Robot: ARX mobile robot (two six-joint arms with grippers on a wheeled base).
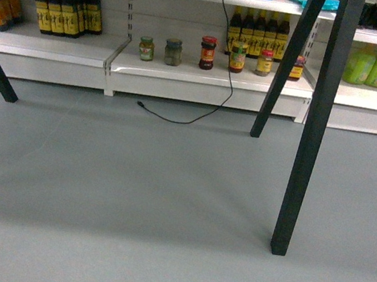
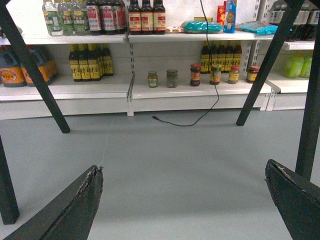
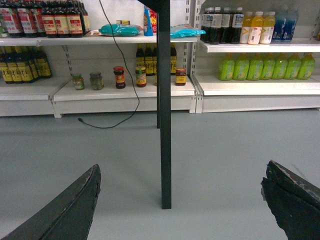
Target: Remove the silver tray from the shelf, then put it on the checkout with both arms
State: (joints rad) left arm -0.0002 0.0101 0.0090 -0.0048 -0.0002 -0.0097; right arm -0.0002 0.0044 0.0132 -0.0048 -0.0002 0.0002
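Hovering over grey floor, both black parallel-jaw grippers, left and right, spread wide, grasping nothing, facing white metal store shelf.

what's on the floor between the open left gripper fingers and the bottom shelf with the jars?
Mostly bare grey floor; only the loose end of a thin black cable and the foot of a black post lie just before the white bottom shelf board. The left wrist view shows them past the left gripper.

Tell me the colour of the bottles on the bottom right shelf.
Light green bottles, clearest in the right wrist view.
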